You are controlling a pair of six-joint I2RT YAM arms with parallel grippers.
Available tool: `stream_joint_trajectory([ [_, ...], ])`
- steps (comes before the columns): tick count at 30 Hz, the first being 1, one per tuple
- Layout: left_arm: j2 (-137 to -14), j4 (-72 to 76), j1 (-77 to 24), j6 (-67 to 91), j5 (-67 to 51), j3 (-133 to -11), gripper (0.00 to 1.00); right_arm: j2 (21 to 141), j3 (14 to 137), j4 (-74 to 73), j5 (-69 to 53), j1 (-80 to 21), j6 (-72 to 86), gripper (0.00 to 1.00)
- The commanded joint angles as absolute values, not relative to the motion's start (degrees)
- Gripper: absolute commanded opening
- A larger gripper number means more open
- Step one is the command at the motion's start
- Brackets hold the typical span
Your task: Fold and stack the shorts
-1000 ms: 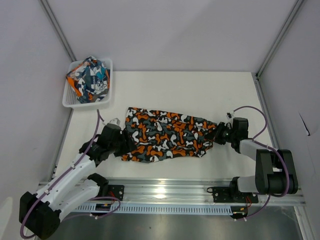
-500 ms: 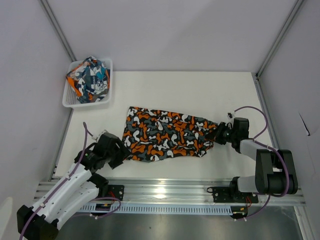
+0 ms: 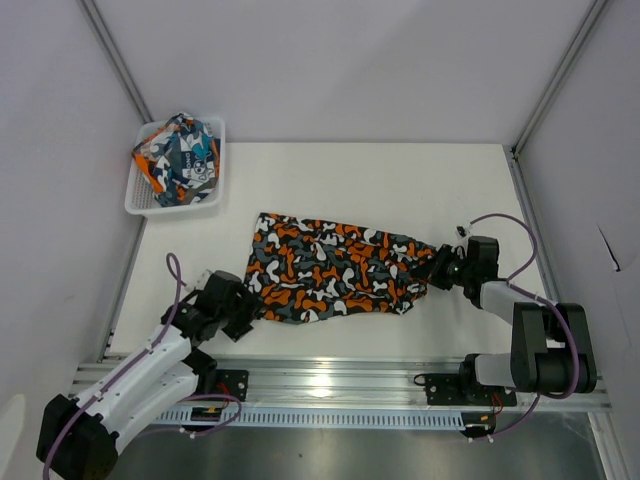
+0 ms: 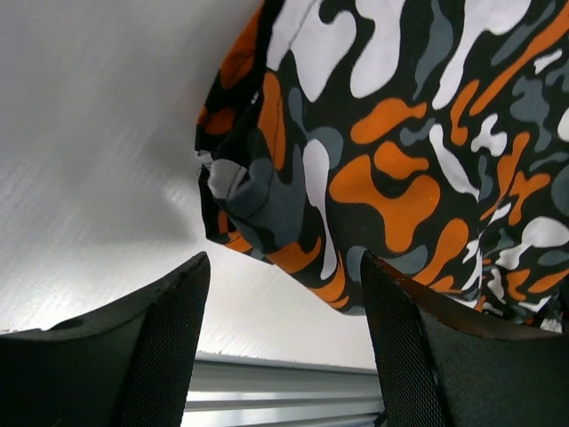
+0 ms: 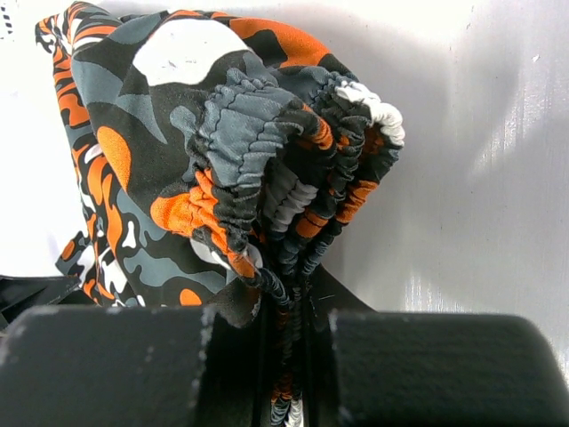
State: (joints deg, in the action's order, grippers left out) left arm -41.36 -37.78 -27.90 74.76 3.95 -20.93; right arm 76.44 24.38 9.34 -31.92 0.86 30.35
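camouflage shorts (image 4: 391,178) cropped top and right, waistband (image 5: 267,169) partly hidden between right fingers (image 5: 116,365)

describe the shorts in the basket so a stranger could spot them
Look to the table's far left corner, where a white mesh basket sits. The bunched shorts fill it. Their teal-blue, orange and white print sets them apart from the camo shorts spread mid-table.
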Motion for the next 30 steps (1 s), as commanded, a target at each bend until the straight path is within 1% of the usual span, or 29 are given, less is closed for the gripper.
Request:
stream_joint_trajectory([
  [1, -40.78, -33.57, -28.12, 80.68, 8.15, -20.12, 0.72, 75.32, 24.17, 12.13, -31.99, 1.05, 30.59, 0.0],
  [4, -43.23, -32.53, -28.12, 81.03, 10.72, -20.74, 0.72, 75.06, 24.08, 12.13, -31.91, 1.05, 30.5, 0.0],
  [6, -46.03, -31.21, -28.12, 81.12, 9.94, -20.57, 0.71, 75.06, 24.08, 12.04, -31.9, 1.05, 30.59, 0.0],
  [8, -48.07, -29.19, -28.12, 81.04, 8.97, -20.04, 0.67, 75.06, 24.17, 12.04, -31.82, 1.05, 30.67, 0.0],
  [11, -51.41, -28.39, -28.21, 80.77, 10.54, -20.13, 0.56, 75.06, 24.17, 12.04, -31.73, 1.14, 30.67, 0.0],
  [12, -51.94, -28.04, -28.21, 80.51, 11.16, -20.13, 0.49, 75.15, 24.08, 12.04, -31.82, 1.14, 30.85, 0.0],
  [14, -52.82, -28.12, -28.21, 80.51, 13.52, -20.13, 0.42, 75.5, 24.26, 11.52, -31.9, 1.58, 30.94, 0.0],
  [15, -52.65, -28.73, -28.21, 80.51, 14.41, -20.21, 0.34, 75.76, 24.34, 11.25, -32.08, 1.93, 31.11, 0.0],
  [19, -50.19, -31.55, -28.21, 80.33, 19.5, -20.83, 0.22, 78.04, 26.36, 5.21, -34.7, 5.61, 31.38, 0.0],
  [21, -48.17, -32.6, -28.21, 80.24, 21.52, -20.83, 0.2, 79.27, 27.86, 2.91, -35.51, 6.76, 30.59, 0.0],
  [24, -45.8, -33.48, -28.13, 80.33, 23.55, -20.74, 0.19, 80.59, 31.36, -4.47, -35.24, 7.56, 28.75, 0.0],
  [27, -44.83, -33.66, -28.13, 80.07, 24.17, -20.74, 0.19, 81.04, 32.34, -6.33, -36.56, 7.47, 27.95, 0.0],
  [29, -44.91, -33.14, -28.21, 79.11, 23.73, -20.92, 0.21, 81.12, 32.52, -6.33, -37.0, 7.21, 27.95, 0.0],
  [30, -45.17, -32.7, -28.21, 78.58, 23.47, -21.09, 0.25, 81.3, 32.61, -6.5, -37.09, 7.03, 27.95, 0.0],
])
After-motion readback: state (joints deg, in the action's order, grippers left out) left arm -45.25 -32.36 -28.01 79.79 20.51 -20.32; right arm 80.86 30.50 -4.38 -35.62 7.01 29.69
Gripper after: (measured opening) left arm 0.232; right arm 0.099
